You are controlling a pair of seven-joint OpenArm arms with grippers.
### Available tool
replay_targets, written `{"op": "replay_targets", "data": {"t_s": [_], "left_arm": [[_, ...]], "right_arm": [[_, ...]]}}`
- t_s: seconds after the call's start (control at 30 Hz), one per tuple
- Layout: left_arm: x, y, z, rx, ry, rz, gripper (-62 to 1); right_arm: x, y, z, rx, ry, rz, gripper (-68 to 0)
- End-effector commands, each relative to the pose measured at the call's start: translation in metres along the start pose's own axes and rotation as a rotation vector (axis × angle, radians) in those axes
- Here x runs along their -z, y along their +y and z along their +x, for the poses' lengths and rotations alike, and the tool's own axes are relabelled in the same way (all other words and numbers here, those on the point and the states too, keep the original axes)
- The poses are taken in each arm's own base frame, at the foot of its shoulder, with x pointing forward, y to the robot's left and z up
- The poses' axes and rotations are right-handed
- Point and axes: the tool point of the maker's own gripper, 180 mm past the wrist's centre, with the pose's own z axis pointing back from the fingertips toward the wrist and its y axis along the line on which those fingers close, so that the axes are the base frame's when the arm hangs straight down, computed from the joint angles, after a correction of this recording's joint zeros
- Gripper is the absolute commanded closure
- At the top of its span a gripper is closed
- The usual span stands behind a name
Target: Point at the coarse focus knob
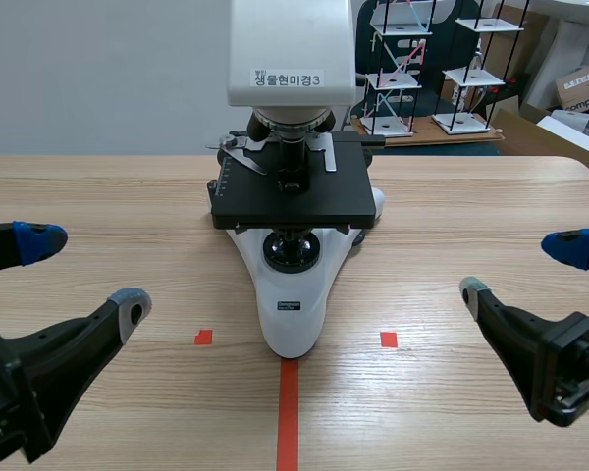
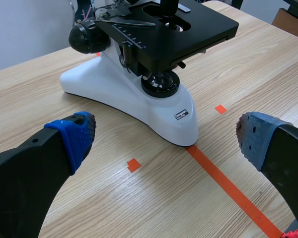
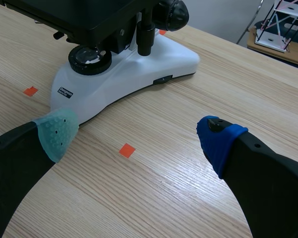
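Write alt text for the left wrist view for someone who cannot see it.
A white-based microscope with a black stage stands on a wooden table, just ahead of the open left gripper. A large black focus knob sticks out from its side.

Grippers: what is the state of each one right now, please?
Left gripper: open, holding nothing.
Right gripper: open, holding nothing.
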Motion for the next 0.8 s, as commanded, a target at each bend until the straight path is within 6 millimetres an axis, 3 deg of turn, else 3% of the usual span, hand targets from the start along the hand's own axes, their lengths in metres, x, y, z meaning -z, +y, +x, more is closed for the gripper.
{"op": "replay_targets", "data": {"t_s": [0.0, 0.33, 0.5, 0.77], "left_arm": [[0.001, 0.000, 0.010, -0.001, -0.035, 0.001, -59.6], [0.001, 0.000, 0.010, -0.001, -0.035, 0.001, -59.6], [0.001, 0.000, 0.010, -0.001, -0.034, 0.001, -59.6], [0.001, -0.001, 0.009, 0.002, -0.033, 0.000, -59.6]], "right_arm": [[0.001, -0.006, 0.011, -0.013, -0.039, -0.013, -52.2], [0.001, -0.006, 0.011, -0.013, -0.039, -0.014, -49.9], [0.003, -0.013, 0.016, -0.029, -0.054, -0.031, -29.4], [0.008, -0.027, 0.032, -0.067, -0.098, -0.063, -3.2]]}}
